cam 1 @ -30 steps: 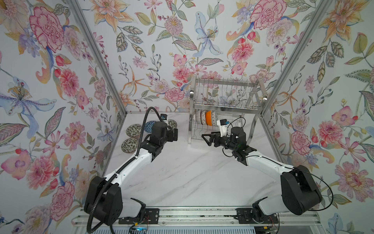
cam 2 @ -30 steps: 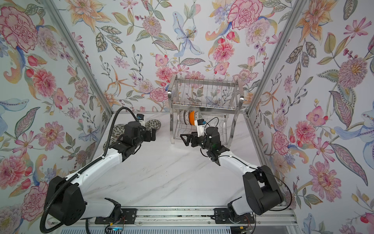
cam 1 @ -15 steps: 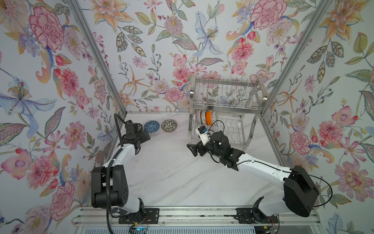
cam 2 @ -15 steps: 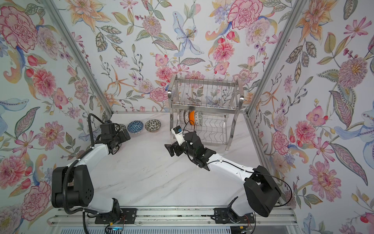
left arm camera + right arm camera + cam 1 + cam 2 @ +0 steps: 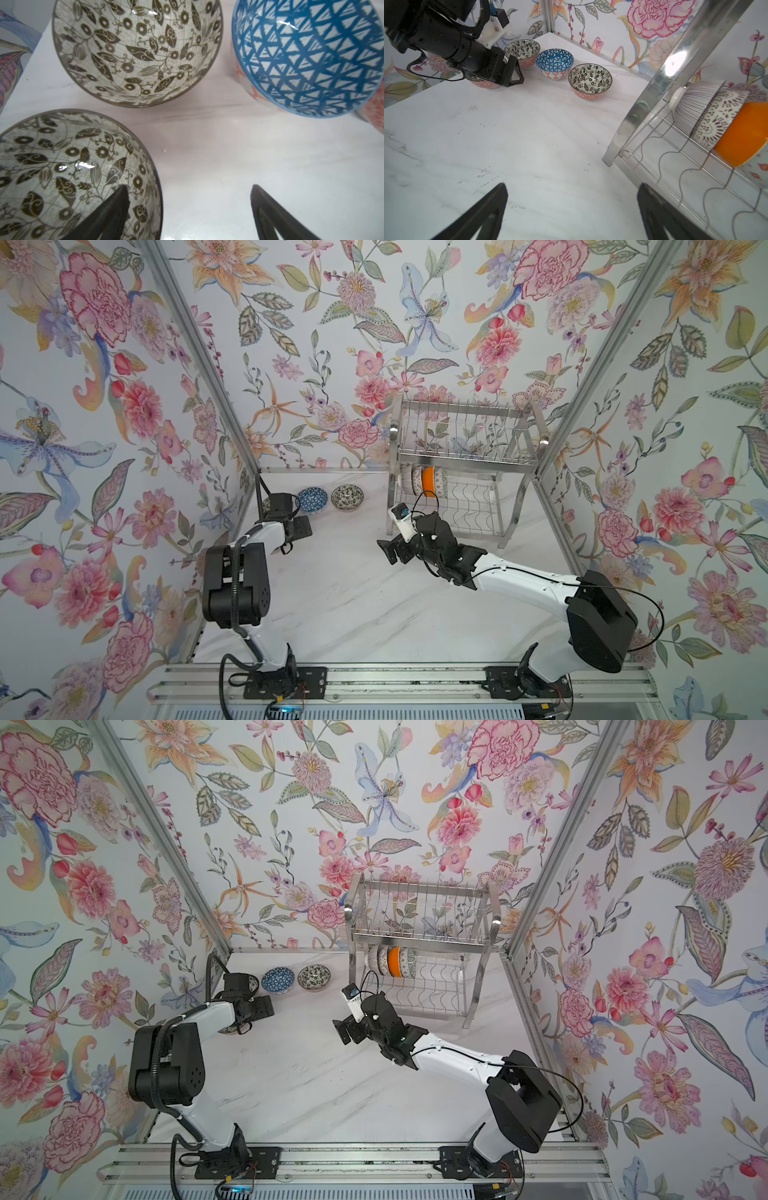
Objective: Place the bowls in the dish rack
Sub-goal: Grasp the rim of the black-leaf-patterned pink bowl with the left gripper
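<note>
Bowl (image 5: 62,166): black-white leaf-flower inside; left gripper (image 5: 189,187) parted astride its rim; right gripper (image 5: 572,185) spread, empty.

The left arm is folded tight with its elbow high. The left gripper (image 5: 302,526) sits low near the bench's far left corner, jaws spread wide. The right arm stretches toward the bench's middle, and the right gripper (image 5: 386,551) points left, jaws wide apart and empty.
</note>
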{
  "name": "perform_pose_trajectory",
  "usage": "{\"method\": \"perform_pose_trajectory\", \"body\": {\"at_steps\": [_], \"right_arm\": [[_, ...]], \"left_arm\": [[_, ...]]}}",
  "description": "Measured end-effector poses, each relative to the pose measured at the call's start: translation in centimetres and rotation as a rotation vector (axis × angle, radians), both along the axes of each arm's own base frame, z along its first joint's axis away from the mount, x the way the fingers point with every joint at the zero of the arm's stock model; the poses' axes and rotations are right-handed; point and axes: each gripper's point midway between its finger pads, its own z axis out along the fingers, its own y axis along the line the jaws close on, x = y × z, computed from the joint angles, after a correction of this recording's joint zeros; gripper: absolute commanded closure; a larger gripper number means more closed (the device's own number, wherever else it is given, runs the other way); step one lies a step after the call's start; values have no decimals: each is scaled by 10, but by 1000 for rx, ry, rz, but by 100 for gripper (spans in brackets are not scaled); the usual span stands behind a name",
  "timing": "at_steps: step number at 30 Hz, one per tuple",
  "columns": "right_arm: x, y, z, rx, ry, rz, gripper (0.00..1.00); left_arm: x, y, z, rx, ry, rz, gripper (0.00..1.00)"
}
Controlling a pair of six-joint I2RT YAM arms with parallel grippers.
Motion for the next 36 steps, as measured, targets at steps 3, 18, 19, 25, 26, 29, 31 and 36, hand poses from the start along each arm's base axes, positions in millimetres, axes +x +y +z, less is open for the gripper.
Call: {"method": "perform_pose_trajectory", "body": {"at_steps": [3,18,19,25,26,29,31,36], "right_arm": [[1,-1,0,-2,-3,-8,1],[1,-6,4,-5,-23,-20,1],[0,-7,5,-1,-26,-19,1],[-4,-13,13,9,-48,-16,1],[-5,-15,15,11,-54,-16,1],[-6,-19,20,14,-65,-18,1],[-5,-24,24,19,-69,-28,1],[2,-55,32,52,-42,-108,1]], "left_arm": [[-2,3,-3,31,27,-14,28],[-6,14,-2,115,52,-42,100],[-6,14,-2,112,51,-44,100],[-9,7,-1,108,53,-59,100],[-11,2,0,103,56,-72,100],[-16,-21,4,83,62,-130,100],[-17,-42,8,72,56,-182,100],[-28,-113,20,70,46,-359,100]]}}
